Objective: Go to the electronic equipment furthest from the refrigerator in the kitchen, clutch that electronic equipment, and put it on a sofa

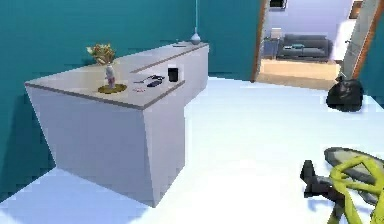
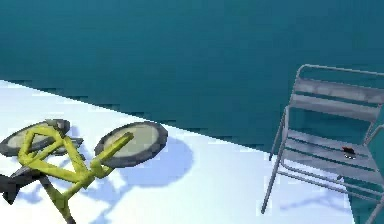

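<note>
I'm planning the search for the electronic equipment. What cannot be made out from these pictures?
Forward view: small flat things on the pale grey angled counter are too small to name.
Forward view: the yellow bicycle lying on the floor is cut off by the bottom and right edges.
Arm side view: the grey metal folding chair is cut off by the right edge; the small dark thing on its seat is too small to name.

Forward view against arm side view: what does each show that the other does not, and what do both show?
Forward view: a grey counter with a potted plant and a dark cup, a grey sofa beyond a doorway, a black bag on the floor. Arm side view: a grey metal chair with a small dark thing on its seat. Both: the yellow bicycle lying on the pale floor, and a teal wall.
</note>
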